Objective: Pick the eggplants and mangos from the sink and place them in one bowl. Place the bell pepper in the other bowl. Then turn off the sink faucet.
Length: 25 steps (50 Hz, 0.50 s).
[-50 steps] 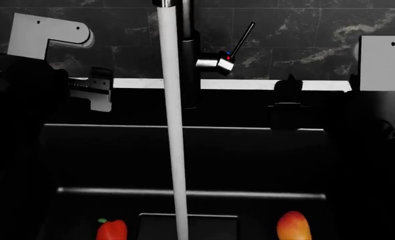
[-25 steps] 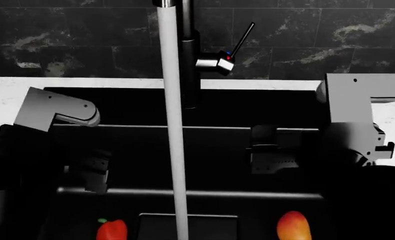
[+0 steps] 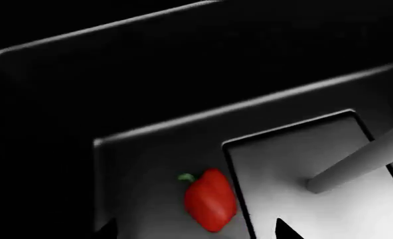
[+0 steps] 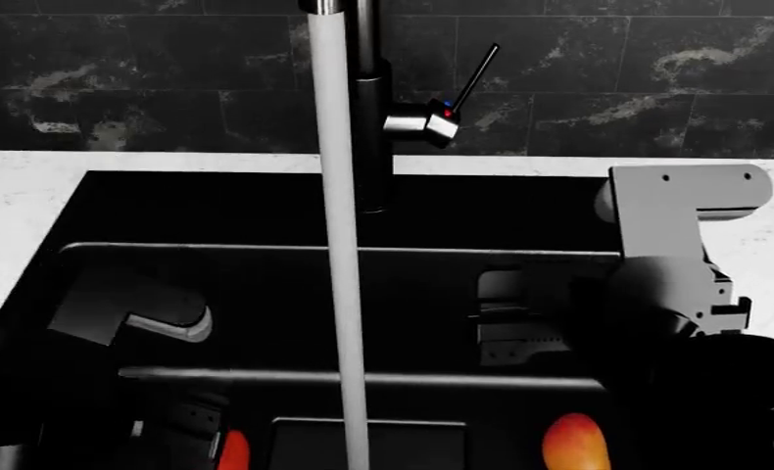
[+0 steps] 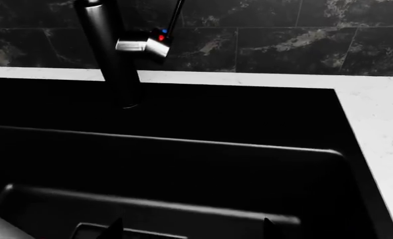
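Inside the sink (image 4: 296, 211): lay 1 red bell pepper (image 3: 210, 206) and 1 mango (image 4: 575, 443), both on the basin floor.
Bell pepper: rested just beside the square drain plate (image 3: 316, 169), green stem up; partly hidden behind the left gripper (image 4: 178, 431) in the head view.
Mango: sat at the other side of the drain plate, orange-yellow with a red blush, below the right gripper (image 4: 518, 328).
Faucet (image 4: 367, 108): stood upright at the back of the basin, side lever (image 4: 429, 122) marked with red and blue dots; pale stream of water (image 4: 345, 323) ran straight down onto the drain plate.
Left gripper: hung low in the basin near the pepper; jaw state could not be told.
Right gripper: hovered over the stepped ledge, well above the mango; 2 dark finger tips (image 5: 113, 228) stood apart in the right wrist view, holding nothing.
Countertop (image 4: 22, 196): pale marbled stone around the basin.
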{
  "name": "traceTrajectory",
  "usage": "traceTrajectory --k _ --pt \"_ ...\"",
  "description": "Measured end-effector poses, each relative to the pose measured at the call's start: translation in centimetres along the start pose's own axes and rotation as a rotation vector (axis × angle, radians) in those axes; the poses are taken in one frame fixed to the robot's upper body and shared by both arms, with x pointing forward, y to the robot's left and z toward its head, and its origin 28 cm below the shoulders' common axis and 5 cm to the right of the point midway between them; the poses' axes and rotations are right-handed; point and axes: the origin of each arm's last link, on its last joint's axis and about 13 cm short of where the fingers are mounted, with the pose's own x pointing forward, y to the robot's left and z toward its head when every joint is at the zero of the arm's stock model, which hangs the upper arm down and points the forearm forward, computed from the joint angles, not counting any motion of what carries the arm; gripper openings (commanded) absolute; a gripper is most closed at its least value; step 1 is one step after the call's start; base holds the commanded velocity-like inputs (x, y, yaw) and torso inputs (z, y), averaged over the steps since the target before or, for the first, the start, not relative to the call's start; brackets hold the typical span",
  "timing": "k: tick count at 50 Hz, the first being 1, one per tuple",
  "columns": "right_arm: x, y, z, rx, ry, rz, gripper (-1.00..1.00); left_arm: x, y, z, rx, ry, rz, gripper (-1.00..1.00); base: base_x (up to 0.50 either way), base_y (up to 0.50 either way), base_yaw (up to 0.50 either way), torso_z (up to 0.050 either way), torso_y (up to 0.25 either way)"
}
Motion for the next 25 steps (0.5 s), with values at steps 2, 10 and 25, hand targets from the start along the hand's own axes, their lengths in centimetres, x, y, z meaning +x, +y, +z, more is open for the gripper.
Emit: traceTrajectory --k 2,10,25 --pt "0.0 0.0 0.0 0.0 0.0 -0.001 1.0 0.1 0.0 -0.3 -0.008 0.027 -0.01 1.0 0.0 0.0 0.0 0.0 0.0" --pt "-0.1 -0.1 0.0 -0.001 0.0 -0.004 1.0 0.5 -0.2 -1.3 -0.021 0.112 -0.041 1.0 0.0 0.0 0.0 0.0 0.0" --pt "0.1 -0.2 -0.3 0.0 0.003 -0.011 1.0 1.9 -0.2 -2.5 -0.005 0.217 -0.065 1.0 0.0 0.0 0.0 0.0 0.0"
